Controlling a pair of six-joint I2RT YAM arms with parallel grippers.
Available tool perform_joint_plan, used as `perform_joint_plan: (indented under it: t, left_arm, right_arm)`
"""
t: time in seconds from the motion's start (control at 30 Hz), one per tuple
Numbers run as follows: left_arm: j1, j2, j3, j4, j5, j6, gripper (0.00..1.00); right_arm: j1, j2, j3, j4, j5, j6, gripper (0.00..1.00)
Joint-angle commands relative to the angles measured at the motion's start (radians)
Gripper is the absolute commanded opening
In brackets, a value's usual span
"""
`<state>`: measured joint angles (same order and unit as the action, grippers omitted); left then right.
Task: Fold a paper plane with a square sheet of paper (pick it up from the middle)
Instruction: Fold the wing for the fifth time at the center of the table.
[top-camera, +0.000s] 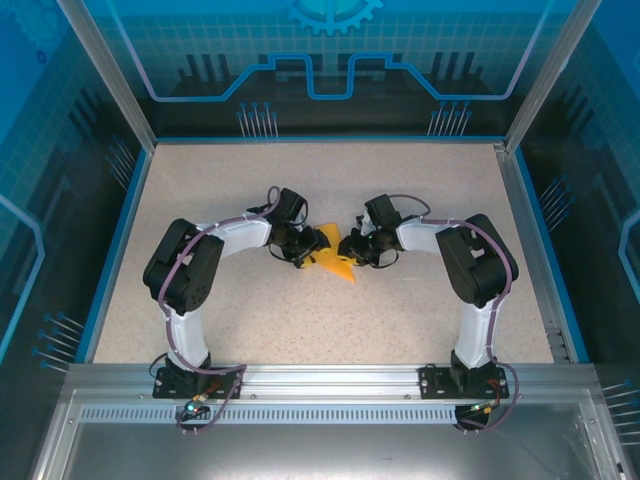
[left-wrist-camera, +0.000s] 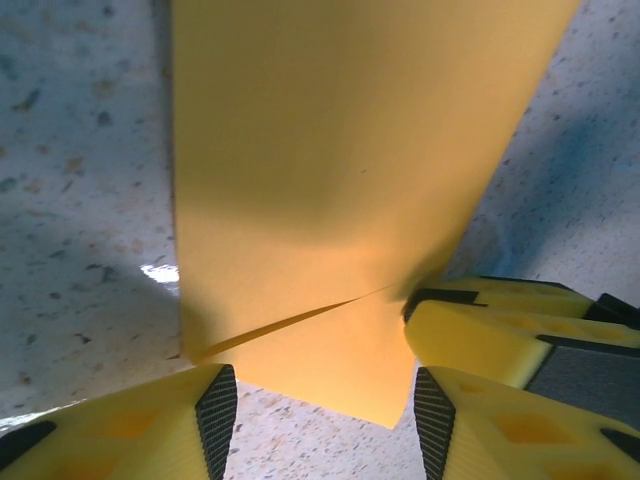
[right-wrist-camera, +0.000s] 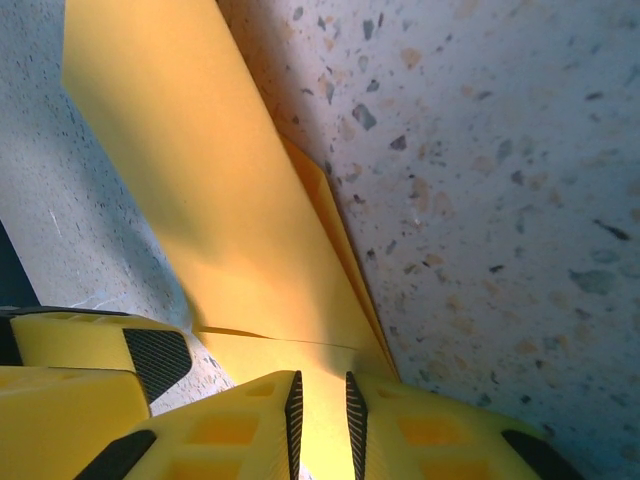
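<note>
Paper plane: orange, folded narrow with layered flaps, at the middle of the speckled bench.
Right gripper: at the plane's right, fingers pressed almost together, over one end of it.
Left gripper: at its left, fingers spread wide, a paper corner between them.
</note>
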<state>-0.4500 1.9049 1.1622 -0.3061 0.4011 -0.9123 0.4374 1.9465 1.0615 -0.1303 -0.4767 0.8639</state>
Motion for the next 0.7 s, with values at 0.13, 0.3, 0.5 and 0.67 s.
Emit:
perform_joint_plan:
  t: [0.13,0.3,0.5,0.67]
  left_arm:
    - [-0.010,0.022,0.031,-0.075,-0.025,0.023,0.57]
    - [-0.010,0.029,0.036,-0.092,-0.041,0.023,0.60]
    - [-0.015,0.042,0.053,-0.109,-0.040,0.028,0.62]
    - [-0.018,0.053,0.060,-0.083,-0.017,0.029,0.59]
  right_arm:
    - [-0.011,0.080,-0.028,-0.100,0.062,-0.010,0.22]
    - [-0.011,0.081,-0.028,-0.103,0.066,-0.011,0.22]
    - [-0.012,0.086,-0.030,-0.105,0.071,-0.008,0.22]
    - [-0.012,0.088,-0.032,-0.104,0.070,-0.009,0.21]
